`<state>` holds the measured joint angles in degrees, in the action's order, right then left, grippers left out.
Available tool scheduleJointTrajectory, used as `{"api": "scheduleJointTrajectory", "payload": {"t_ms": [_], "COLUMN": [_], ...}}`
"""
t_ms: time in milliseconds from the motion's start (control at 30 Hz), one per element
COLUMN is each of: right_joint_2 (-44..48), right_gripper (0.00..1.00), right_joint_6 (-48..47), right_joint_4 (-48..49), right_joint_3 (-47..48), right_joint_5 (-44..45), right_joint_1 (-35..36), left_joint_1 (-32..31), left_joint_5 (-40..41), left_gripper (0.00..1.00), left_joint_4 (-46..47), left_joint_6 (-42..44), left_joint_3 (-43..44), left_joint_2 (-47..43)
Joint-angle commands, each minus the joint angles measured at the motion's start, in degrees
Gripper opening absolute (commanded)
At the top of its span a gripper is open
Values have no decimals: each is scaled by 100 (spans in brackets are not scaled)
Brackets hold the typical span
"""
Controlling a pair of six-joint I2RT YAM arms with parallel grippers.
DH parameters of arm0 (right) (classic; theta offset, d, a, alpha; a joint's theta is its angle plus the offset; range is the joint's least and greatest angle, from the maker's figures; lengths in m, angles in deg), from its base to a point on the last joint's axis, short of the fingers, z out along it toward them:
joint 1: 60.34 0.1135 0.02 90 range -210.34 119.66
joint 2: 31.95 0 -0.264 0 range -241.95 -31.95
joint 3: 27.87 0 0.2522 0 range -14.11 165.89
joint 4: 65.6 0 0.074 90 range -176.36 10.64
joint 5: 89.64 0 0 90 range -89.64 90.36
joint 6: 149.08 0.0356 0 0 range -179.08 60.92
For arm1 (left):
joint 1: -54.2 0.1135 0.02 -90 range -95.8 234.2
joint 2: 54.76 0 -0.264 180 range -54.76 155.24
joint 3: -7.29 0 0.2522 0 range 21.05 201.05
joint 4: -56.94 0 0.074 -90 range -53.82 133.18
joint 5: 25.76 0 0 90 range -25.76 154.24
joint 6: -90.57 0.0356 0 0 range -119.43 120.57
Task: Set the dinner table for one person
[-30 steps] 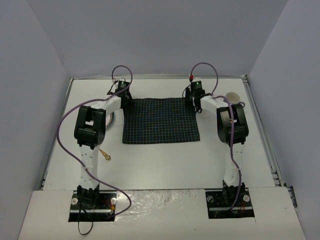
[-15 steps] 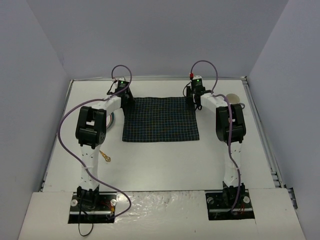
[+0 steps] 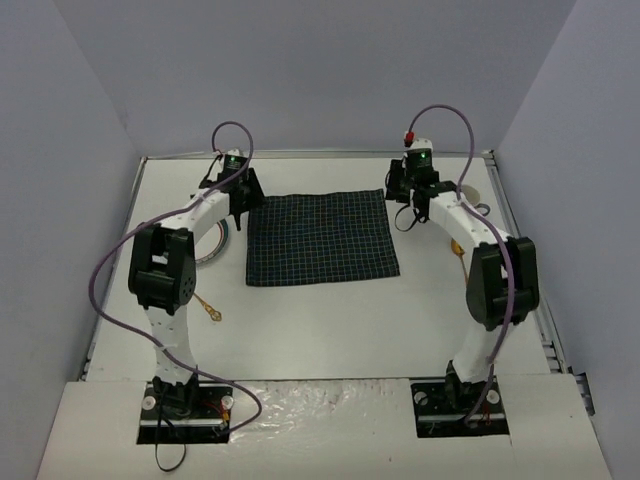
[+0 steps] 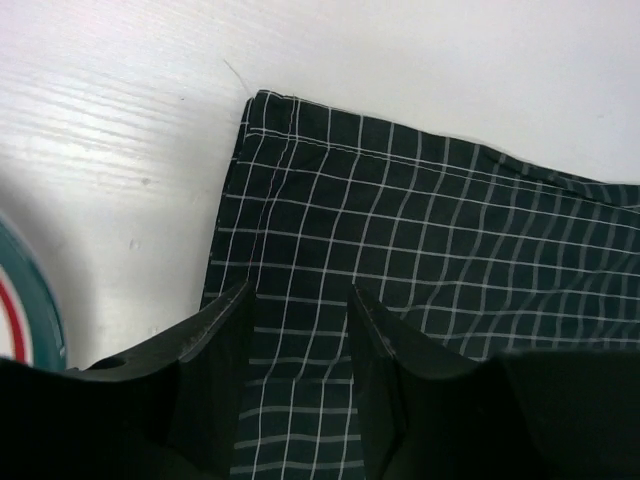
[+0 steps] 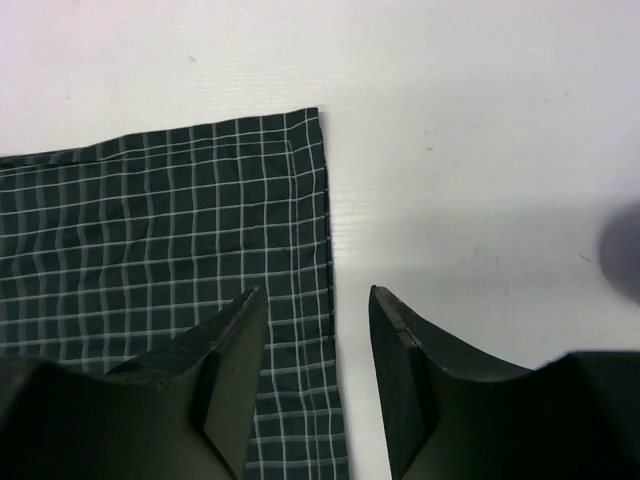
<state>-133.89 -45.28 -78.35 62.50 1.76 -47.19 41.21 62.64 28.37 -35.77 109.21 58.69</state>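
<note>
Two arms reach out over the white surface (image 3: 330, 330), which fills the floor of the enclosure and carries everything else. A dark checked cloth (image 3: 320, 240) lies flat on its far half, roughly midway between the arms. The left pincer (image 4: 298, 295) hangs over the cloth's far left corner with its fingers parted; the checked fabric shows flat in the gap between them, and nothing is gripped. The right pincer (image 5: 316, 295) hangs at the cloth's far right corner with its fingers likewise apart and gripping nothing. One finger is above the fabric, the other above bare white just past the cloth's right edge. Just left of the cloth lies a plate (image 4: 35, 300) with a teal and red rim. It is mostly hidden under the left arm, so what it holds cannot be told. To the right of the cloth, behind the right arm, part of a pale round cup (image 3: 470, 190) shows; its inside cannot be made out. A small golden utensil (image 3: 210, 308) lies near the cloth's near left corner, apart from it.
</note>
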Motion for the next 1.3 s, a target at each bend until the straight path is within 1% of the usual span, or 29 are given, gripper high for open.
{"api": "scheduleJointTrajectory", "payload": {"t_ms": [0, 100, 200, 367, 567, 733, 967, 1167, 1267], "right_joint_2": [1007, 1413, 1707, 1943, 1981, 1854, 1912, 2193, 2379], "right_gripper": [42, 41, 39, 36, 33, 30, 28, 28, 32], "right_joint_6": [673, 942, 1191, 1575, 1668, 1786, 1898, 1721, 1586], "right_joint_4": [267, 502, 761, 1329, 1727, 1989, 1931, 1785, 1647], "right_joint_3": [-1250, -1935, -2503, -3452, -3929, -4215, -4616, -4532, -4324], "right_joint_5": [-62, -232, -475, -524, -459, -440, -396, -373, -478], "right_joint_1": [225, 365, 443, 478, 478, 386, 128, 120, 127], "left_joint_1": [-2, -79, -290, -495, -555, -553, -538, -527, -529], "left_joint_5": [45, 30, 39, 95, 104, 310, 370, 331, 291], "left_gripper": [41, 41, 41, 40, 36, 32, 31, 31, 33], "left_joint_4": [-76, -121, 35, 405, 654, 634, 698, 701, 613], "left_joint_6": [188, 109, 2, -111, -89, -103, -172, -187, -186], "left_joint_3": [-195, -682, -1462, -2184, -2277, -2282, -2356, -2318, -2182], "left_joint_2": [-952, -1314, -1681, -1742, -1318, -1042, -721, -718, -860]}}
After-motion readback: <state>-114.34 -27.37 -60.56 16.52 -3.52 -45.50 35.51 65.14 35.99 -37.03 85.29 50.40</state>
